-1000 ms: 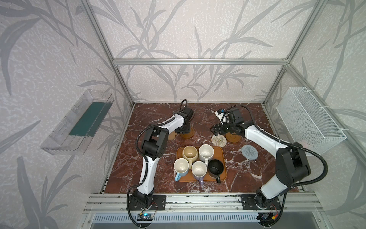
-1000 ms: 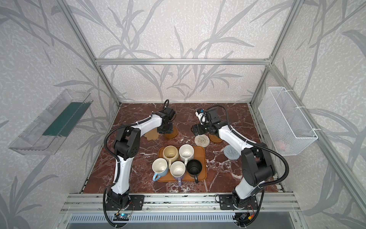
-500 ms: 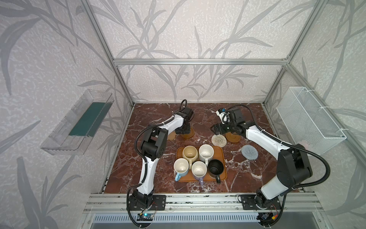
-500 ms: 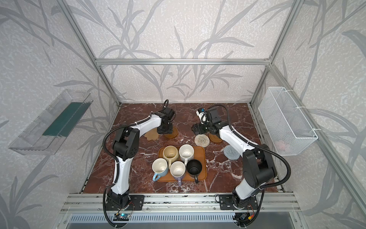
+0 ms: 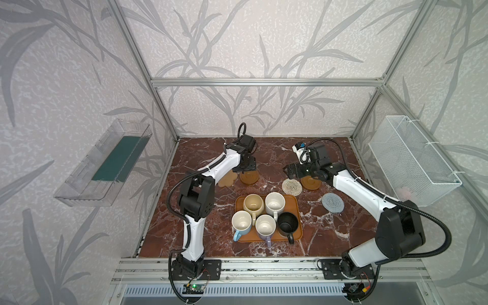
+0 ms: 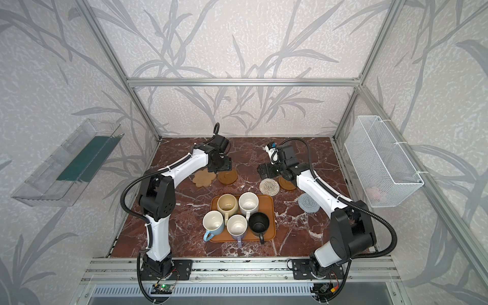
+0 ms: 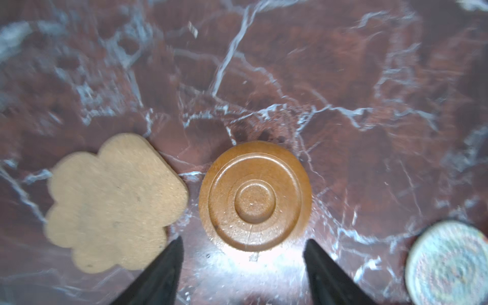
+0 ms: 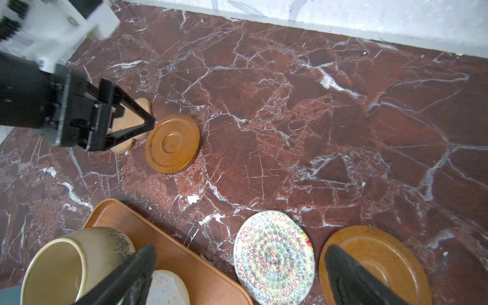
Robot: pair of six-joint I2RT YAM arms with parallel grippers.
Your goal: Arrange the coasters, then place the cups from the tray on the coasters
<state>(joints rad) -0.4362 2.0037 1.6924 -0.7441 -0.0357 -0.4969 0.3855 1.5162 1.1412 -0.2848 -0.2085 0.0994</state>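
Note:
Five coasters lie in a loose row behind the tray: tan cloud coaster, round brown coaster, woven coaster, second brown coaster, grey-blue coaster. My left gripper is open just above the first brown coaster, which rests flat on the marble beside the cloud coaster. My right gripper hangs open and empty over the woven coaster, near the second brown coaster. Cream-yellow cup, speckled cup, blue cup, lavender cup and black cup stand on the tray.
A white wire basket hangs on the right wall and a clear plastic bin on the left wall. Aluminium frame posts stand at the back corners. Both arm bases sit on the front rail.
My left jaws have opened wide and let go of the round brown coaster, which now lies on the marble. My right jaws have opened slightly wider. Cups and tray have not moved.

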